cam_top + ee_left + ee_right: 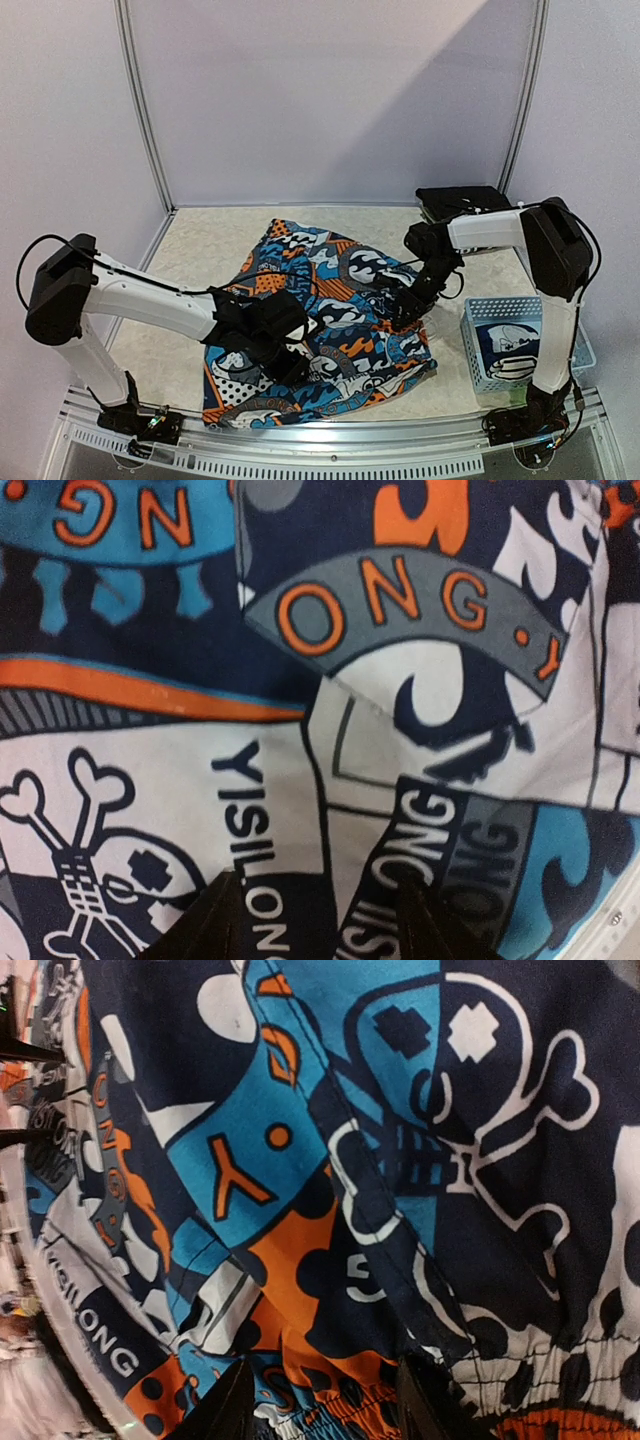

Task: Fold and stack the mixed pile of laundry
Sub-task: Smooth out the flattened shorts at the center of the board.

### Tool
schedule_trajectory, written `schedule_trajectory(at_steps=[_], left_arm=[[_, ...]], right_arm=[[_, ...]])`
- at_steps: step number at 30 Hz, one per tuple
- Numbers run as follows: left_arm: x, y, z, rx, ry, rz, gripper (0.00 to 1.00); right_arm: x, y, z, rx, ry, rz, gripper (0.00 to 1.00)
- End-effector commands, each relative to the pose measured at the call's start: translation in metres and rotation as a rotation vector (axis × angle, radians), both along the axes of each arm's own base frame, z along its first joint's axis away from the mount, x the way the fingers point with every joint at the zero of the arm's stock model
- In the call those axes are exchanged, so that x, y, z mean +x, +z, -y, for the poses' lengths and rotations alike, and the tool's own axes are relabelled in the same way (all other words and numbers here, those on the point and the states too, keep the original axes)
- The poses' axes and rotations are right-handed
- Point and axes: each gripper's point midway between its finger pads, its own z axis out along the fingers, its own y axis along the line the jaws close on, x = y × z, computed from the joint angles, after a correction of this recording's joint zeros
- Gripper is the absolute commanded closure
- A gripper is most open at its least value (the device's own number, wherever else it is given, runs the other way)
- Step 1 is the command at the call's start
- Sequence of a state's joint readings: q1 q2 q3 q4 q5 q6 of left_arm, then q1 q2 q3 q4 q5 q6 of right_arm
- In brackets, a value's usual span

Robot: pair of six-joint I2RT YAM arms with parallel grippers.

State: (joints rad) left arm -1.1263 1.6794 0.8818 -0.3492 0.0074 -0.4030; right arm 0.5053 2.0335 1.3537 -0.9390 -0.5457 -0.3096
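Observation:
The orange-blue-white cartoon-print garment lies spread out in the middle of the table. My left gripper rests low on its front left part. In the left wrist view its gripper has dark fingers standing apart, with flat printed cloth and a folded edge between them. My right gripper is down on the garment's right side. In the right wrist view that gripper also has its fingers apart, over the gathered elastic waistband. A plain black garment lies at the back right.
A pale blue lattice basket stands at the front right, next to the right arm's base, with a black-and-white printed piece inside it. Metal frame posts rise at the back corners, and a rail runs along the table's near edge.

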Motion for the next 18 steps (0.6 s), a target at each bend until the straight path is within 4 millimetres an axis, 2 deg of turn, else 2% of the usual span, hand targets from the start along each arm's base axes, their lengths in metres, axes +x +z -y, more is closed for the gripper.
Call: schedule_trajectory(at_steps=[1, 4, 6, 11, 13, 16, 17, 18], left_arm=[[0.004, 0.027, 0.020, -0.094, -0.013, 0.033, 0.46], [0.032, 0.071, 0.026, -0.123, -0.034, 0.171, 0.44], [0.065, 0.104, 0.021, -0.125, 0.004, 0.267, 0.42], [0.181, 0.170, -0.021, -0.170, 0.312, 0.413, 0.38], [0.231, 0.189, -0.044, -0.238, 0.474, 0.425, 0.38], [0.282, 0.192, -0.059, -0.318, 0.610, 0.409, 0.39], [0.295, 0.187, -0.061, -0.320, 0.633, 0.409, 0.39], [0.308, 0.177, -0.060, -0.321, 0.644, 0.398, 0.39]], right_arm=[[0.043, -0.030, 0.041, -0.220, 0.000, 0.208, 0.49], [0.056, -0.012, 0.035, -0.187, -0.004, 0.234, 0.48], [0.054, 0.008, 0.025, -0.123, 0.029, 0.235, 0.47], [0.064, 0.084, 0.006, 0.021, 0.069, 0.369, 0.40], [0.079, 0.106, 0.003, 0.035, 0.061, 0.456, 0.37], [0.110, 0.120, 0.001, 0.014, 0.010, 0.559, 0.35], [0.120, 0.124, -0.002, 0.022, -0.009, 0.580, 0.34], [0.131, 0.120, -0.004, 0.030, -0.035, 0.577, 0.35]])
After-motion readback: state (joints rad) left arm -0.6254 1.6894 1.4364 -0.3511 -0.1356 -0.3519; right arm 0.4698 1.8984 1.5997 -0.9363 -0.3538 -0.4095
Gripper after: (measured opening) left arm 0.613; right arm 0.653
